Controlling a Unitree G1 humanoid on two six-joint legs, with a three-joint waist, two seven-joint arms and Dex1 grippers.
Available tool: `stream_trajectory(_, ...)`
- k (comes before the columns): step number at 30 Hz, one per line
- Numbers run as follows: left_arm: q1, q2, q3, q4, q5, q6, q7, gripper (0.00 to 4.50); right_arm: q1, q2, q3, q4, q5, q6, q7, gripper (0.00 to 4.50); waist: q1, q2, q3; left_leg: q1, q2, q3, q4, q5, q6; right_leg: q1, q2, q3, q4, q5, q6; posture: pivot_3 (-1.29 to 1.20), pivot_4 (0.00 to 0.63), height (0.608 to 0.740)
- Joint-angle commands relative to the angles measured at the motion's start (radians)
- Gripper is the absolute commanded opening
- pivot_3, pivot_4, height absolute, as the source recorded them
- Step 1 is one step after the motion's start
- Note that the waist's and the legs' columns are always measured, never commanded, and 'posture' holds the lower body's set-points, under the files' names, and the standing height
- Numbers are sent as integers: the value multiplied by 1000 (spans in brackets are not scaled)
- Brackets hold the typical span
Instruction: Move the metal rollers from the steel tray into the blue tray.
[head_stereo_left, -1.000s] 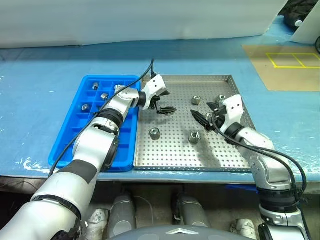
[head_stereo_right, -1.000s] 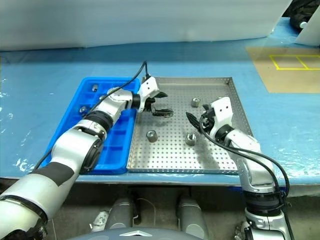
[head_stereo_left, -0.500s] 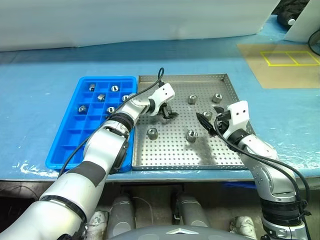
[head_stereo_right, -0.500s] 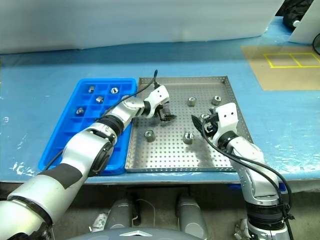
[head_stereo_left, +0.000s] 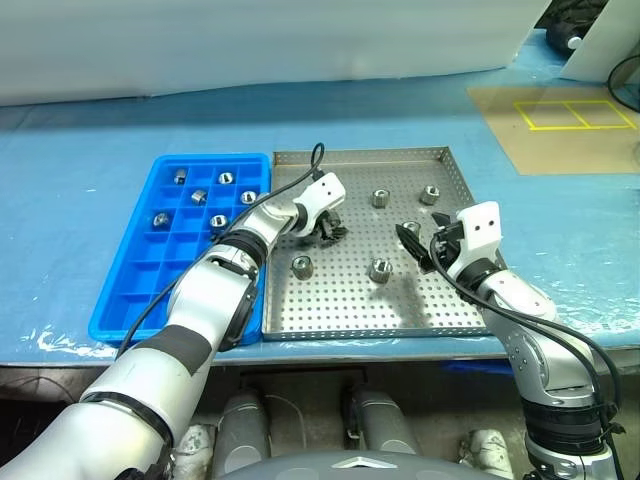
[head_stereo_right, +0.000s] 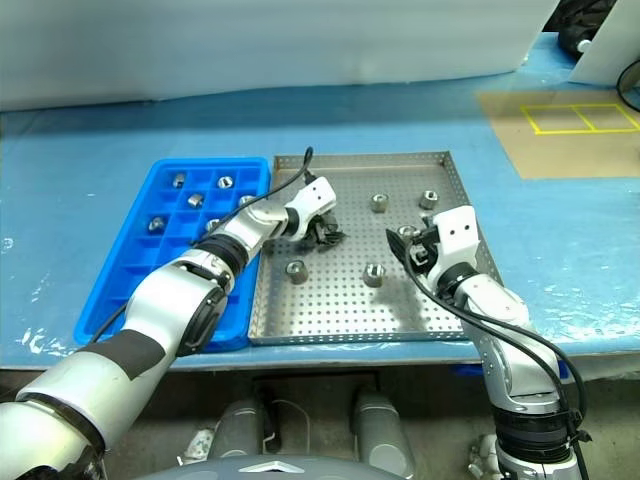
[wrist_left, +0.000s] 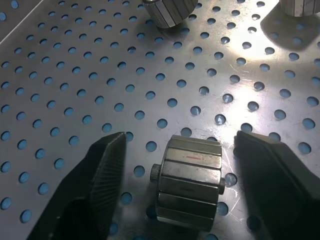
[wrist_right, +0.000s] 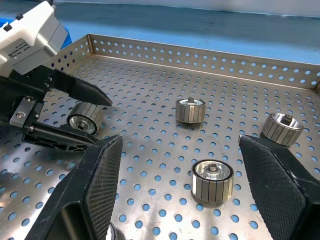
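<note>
The steel tray (head_stereo_left: 340, 300) lies in the middle of the table, the blue tray (head_stereo_left: 140, 290) against its left side. Several metal rollers (head_stereo_left: 380, 198) lie loose on the perforated floor, and several more (head_stereo_left: 200, 195) sit in the blue tray's far compartments. My left gripper (head_stereo_left: 330, 233) is down on the steel tray's far left part. In the left wrist view a roller (wrist_left: 190, 180) lies on its side between the fingers (wrist_left: 105, 165), with a gap on each side. My right gripper (head_stereo_left: 422, 245) hovers open over the tray's right half, a roller (wrist_right: 212, 180) on the floor ahead of it.
Blue sheeting covers the table (head_stereo_left: 80, 130). A brown board with yellow tape squares (head_stereo_left: 555, 115) lies at the far right. A white panel (head_stereo_left: 250, 40) runs along the back. The table's front edge runs close below both trays.
My left gripper has come down from above the steel tray's far left part to its floor, and its fingers have narrowed around a roller. The right gripper has shifted a little sideways.
</note>
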Motion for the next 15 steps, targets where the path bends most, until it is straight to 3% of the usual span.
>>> stream_trajectory(1,14,13,-7,-3,26,3,12,2877,-13,-5,-21,-33,-1,-8,-5,3851,0,0,0,0,0,0,0,0,0,0,0,0,0,0,0,-564,150,740)
stream_trajectory(6,14,23,-3,-5,29,-9,-2,1531,-17,-4,-16,-23,-5,-12,-4,3851,0,0,0,0,0,0,-1,0,0,0,0,0,-1,0,0,-550,150,740)
stream_trajectory(15,-3,44,48,-16,-13,-45,-95,1344,-51,-7,-6,-8,7,-9,21,3851,0,0,0,-1,0,0,-3,0,1,0,0,0,-4,0,0,-526,150,740)
